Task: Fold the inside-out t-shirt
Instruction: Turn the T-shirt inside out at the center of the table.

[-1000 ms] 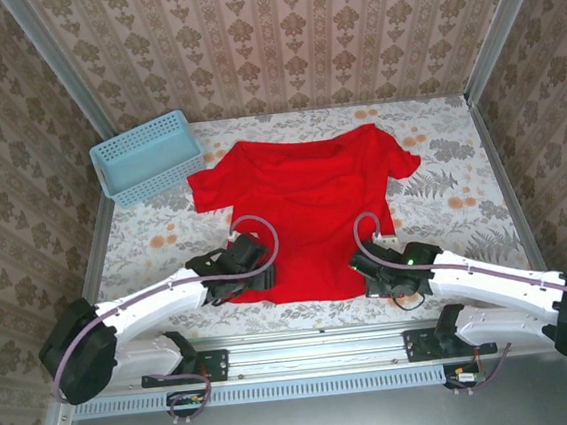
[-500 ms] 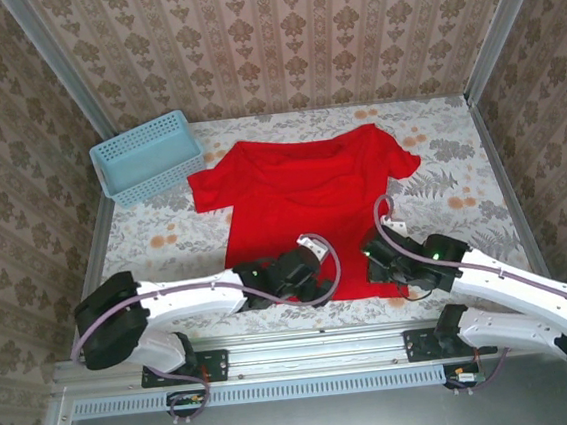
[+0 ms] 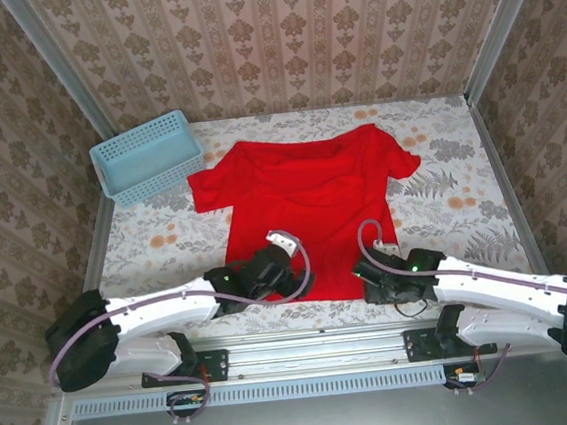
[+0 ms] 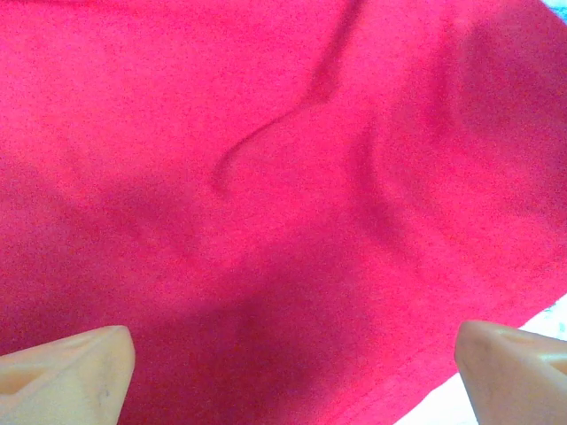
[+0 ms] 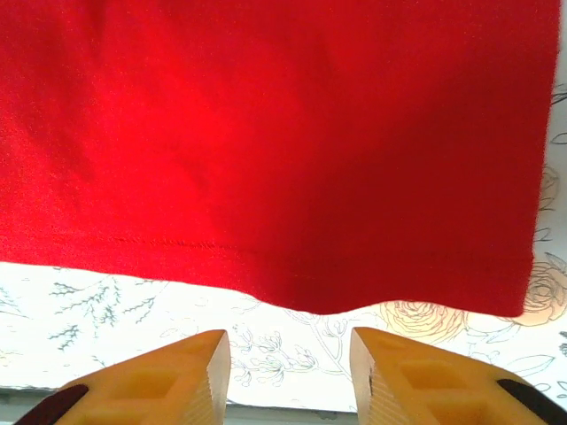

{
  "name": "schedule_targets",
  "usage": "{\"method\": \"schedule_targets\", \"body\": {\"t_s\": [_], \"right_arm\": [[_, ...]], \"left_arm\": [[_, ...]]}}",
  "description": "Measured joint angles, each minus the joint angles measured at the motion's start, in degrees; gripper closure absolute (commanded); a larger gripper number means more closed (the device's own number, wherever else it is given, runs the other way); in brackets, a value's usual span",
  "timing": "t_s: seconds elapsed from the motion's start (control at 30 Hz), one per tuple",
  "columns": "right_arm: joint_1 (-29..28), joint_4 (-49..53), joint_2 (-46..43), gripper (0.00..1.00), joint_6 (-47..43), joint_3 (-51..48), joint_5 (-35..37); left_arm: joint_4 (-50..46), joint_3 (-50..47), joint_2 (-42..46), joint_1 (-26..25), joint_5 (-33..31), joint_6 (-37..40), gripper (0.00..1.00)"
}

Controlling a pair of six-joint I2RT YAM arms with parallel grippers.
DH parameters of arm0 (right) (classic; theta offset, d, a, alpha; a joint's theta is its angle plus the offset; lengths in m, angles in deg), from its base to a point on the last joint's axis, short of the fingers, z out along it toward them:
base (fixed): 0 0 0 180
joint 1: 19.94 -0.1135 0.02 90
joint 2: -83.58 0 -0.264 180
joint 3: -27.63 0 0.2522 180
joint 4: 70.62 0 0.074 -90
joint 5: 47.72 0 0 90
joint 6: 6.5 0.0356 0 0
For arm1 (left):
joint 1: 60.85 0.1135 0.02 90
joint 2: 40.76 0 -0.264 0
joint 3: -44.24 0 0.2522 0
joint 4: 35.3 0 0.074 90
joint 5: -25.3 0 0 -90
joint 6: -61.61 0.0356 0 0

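The inside-out t-shirt point(image 3: 307, 200) lies spread flat on the floral table, collar toward the back wall and hem toward the arms. My left gripper point(image 3: 292, 284) hovers over the middle of the bottom hem. In the left wrist view its fingertips point(image 4: 66, 372) stand wide apart over the red cloth point(image 4: 283, 177), nothing between them. My right gripper point(image 3: 371, 282) sits just short of the hem's right corner. In the right wrist view it point(image 5: 291, 367) is open over bare tablecloth, and the stitched hem point(image 5: 292, 274) lies a little ahead of its tips.
A light blue plastic basket point(image 3: 147, 155) stands at the back left corner of the table point(image 3: 444, 207). Patterned walls close in the back and both sides. A metal rail point(image 3: 305, 336) runs along the near edge by the arm bases.
My right gripper has opened from shut and now sits just off the hem corner. The left gripper swung from the left hem corner to the hem's middle and opened wider.
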Motion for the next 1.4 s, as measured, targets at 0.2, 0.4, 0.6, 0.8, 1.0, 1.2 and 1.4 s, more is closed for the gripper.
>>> {"method": "schedule_targets", "body": {"t_s": [0.2,0.4,0.6,0.8,1.0,1.2,1.4], "right_arm": [[-2.71,-3.13,7.50,0.59,0.02,1.27,-0.24],[-5.18,-8.52,14.47,0.59,-0.20,6.62,-0.96],[-5.25,-12.70,21.79,0.59,-0.17,7.69,-2.69],[-5.25,-14.43,26.75,0.67,0.07,8.61,-3.78],[-5.22,-14.45,27.43,0.87,0.26,9.35,-3.58],[-5.22,-13.70,27.28,0.95,-0.15,9.86,-3.17],[-5.18,-9.44,21.20,0.98,-0.87,11.15,-1.27]], "left_arm": [[-0.15,-3.80,4.74,4.72,-0.02,-2.14,0.06],[-0.33,-4.90,8.02,6.71,-0.15,-3.69,0.07],[-1.66,-7.10,10.27,8.13,-0.50,-4.96,0.07],[-2.54,-7.78,11.87,8.48,-0.63,-5.57,0.07],[-2.69,-8.00,11.98,8.79,-0.61,-5.62,0.07],[-2.45,-8.04,11.72,8.85,0.55,-5.57,0.07],[-1.99,-7.82,8.87,6.75,1.29,-4.37,0.07]]}}
